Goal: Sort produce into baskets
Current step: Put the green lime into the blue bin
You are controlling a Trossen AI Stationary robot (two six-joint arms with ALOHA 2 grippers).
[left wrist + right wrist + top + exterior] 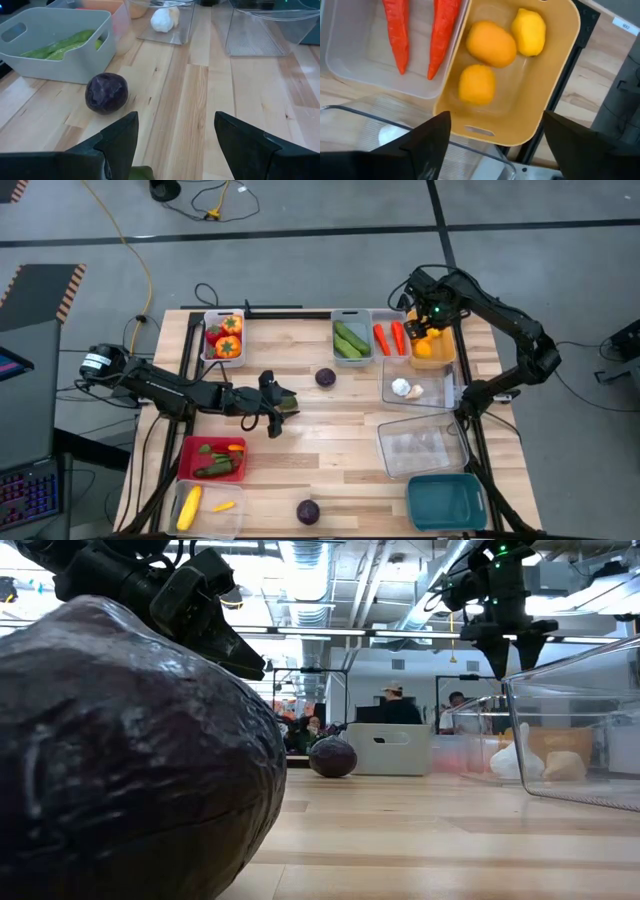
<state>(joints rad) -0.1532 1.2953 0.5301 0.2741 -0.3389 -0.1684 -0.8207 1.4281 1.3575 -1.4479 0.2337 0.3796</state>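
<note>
In the overhead view, going from left to right: at the lower left sit a white rectangular plastic bin (208, 508) with a yellow corn cob (188, 507) and a small orange piece, and above it a red rectangular bin (212, 457) with green and red produce. At the upper left a grey bin (224, 338) holds red and orange peppers (227, 340). The left gripper (280, 408) hovers left of centre over bare wood; its fingers (120, 142) stand apart, and a scrap of green shows between them at the lower edge of the left wrist view, though what it is cannot be told. Just beyond it lies a dark purple round vegetable (326, 377); a second purple round (308, 511) rests at the bottom centre. The grey bin with green cucumbers (350, 339) stands at top centre, touching a clear bin with two orange-red carrots (390, 338). To the right, the orange-yellow bin (560, 75) holds two orange fruits (491, 43) and a yellow lemon (529, 32); the right gripper (432, 323) hangs directly above it, fingers spread and empty. Below are a clear tray with white garlic (401, 388), an empty-looking clear bin (423, 447), and a teal bin (447, 502) at the lower right.
</note>
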